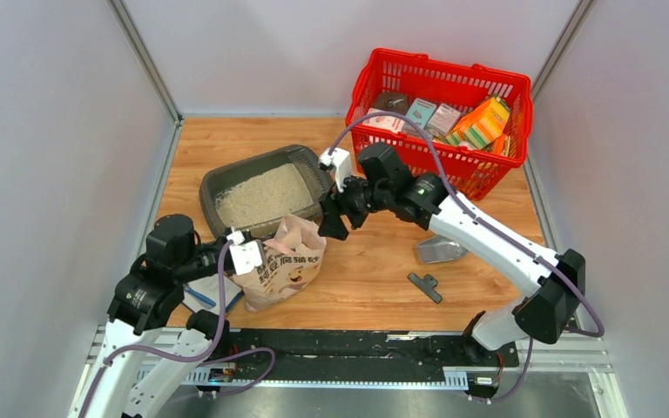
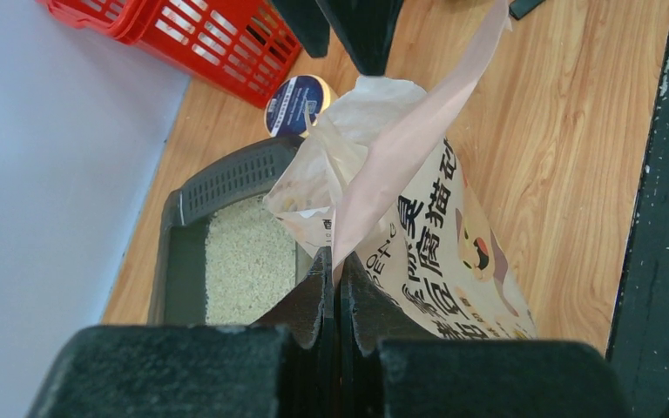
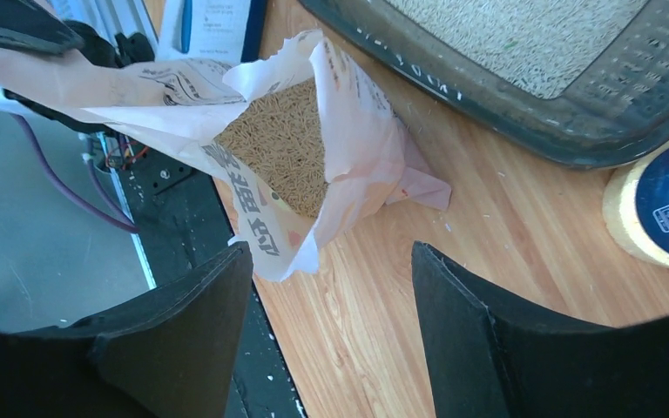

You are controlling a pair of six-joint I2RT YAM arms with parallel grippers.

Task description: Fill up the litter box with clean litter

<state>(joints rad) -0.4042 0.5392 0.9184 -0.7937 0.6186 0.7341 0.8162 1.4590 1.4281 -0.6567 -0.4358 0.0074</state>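
Note:
The dark grey litter box (image 1: 253,162) sits at the table's back left, and pale litter (image 1: 263,195) covers most of its floor. The beige-pink printed bag (image 1: 286,266) stands upright just in front of it, its top open. My left gripper (image 1: 246,254) is shut on the bag's top flap (image 2: 375,174). My right gripper (image 1: 331,223) is open and empty, hovering just right of the bag's mouth. The right wrist view shows brownish-beige granules (image 3: 283,144) inside the bag (image 3: 348,165), with the box rim (image 3: 488,113) behind and the gripper (image 3: 331,300) over bare wood.
A red mesh basket (image 1: 440,113) with boxed goods stands at the back right. A silver scoop (image 1: 440,251) and a small black tool (image 1: 424,286) lie right of the bag. A tape roll (image 3: 662,205) sits by the box's near corner. A white-and-blue paper (image 1: 213,300) lies under the left arm.

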